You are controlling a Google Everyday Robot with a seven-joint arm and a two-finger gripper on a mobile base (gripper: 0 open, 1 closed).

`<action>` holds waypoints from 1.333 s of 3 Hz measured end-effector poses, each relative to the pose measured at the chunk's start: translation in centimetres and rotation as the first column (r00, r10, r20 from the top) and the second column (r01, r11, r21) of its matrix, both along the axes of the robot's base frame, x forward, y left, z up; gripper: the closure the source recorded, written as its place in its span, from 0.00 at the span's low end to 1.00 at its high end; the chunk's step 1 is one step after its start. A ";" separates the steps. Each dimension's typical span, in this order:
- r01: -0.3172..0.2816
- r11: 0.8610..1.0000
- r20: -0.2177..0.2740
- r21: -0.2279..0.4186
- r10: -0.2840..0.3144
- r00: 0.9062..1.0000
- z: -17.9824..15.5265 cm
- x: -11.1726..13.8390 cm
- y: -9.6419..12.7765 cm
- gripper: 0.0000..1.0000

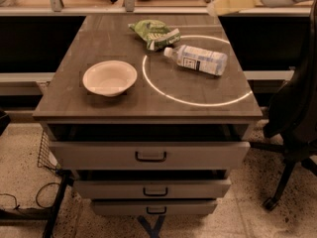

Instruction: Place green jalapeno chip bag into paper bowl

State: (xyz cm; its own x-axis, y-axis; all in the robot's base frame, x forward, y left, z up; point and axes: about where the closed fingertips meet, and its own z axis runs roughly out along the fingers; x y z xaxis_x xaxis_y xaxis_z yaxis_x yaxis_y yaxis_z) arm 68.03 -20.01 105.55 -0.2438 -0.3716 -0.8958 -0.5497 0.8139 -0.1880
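The green jalapeno chip bag (153, 32) lies crinkled at the back of the cabinet top, its pale sealed edge towards the bottle. The paper bowl (109, 78) stands upright and empty on the left of the top, apart from the bag. My gripper (233, 1) is in the air at the upper right, above the back right corner of the top, right of the bag and touching nothing.
A clear plastic bottle with a white label (196, 60) lies on its side inside a ring of light (195, 99), just right of the bag. The wooden top (148, 110) sits on a drawer cabinet with its top drawer (151, 155) slightly open. A black chair (297, 108) stands at the right.
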 end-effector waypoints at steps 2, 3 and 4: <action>0.047 0.997 0.061 0.056 -0.051 0.997 1.9 1.2 -0.4 0.00; 0.063 0.997 0.052 0.042 -0.066 0.996 0.7 2.1 0.7 0.00; 0.070 0.997 0.064 0.023 -0.072 0.995 -2.0 5.7 3.6 0.00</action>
